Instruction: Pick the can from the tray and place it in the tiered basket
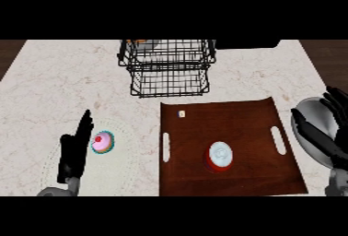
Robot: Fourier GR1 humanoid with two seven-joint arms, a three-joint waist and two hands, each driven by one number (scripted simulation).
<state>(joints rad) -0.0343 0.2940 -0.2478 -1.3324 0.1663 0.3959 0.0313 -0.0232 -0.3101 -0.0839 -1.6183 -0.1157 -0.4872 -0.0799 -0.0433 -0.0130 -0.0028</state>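
A red can with a white top point(220, 156) stands upright near the middle of the dark brown tray point(204, 120). The black wire tiered basket point(168, 67) stands at the back of the counter, beyond the tray. My right hand point(332, 120) is at the right edge, beside the tray's right handle slot, fingers straight and apart from the can. At the lower left my left hand point(73, 154) rests with its fingers straight and pointing up, holding nothing.
A pink cupcake with a red cherry point(102, 142) sits on a pale doily point(102, 159) just right of my left hand. A small white speck point(181, 113) lies on the tray's far left corner. The counter is light marble.
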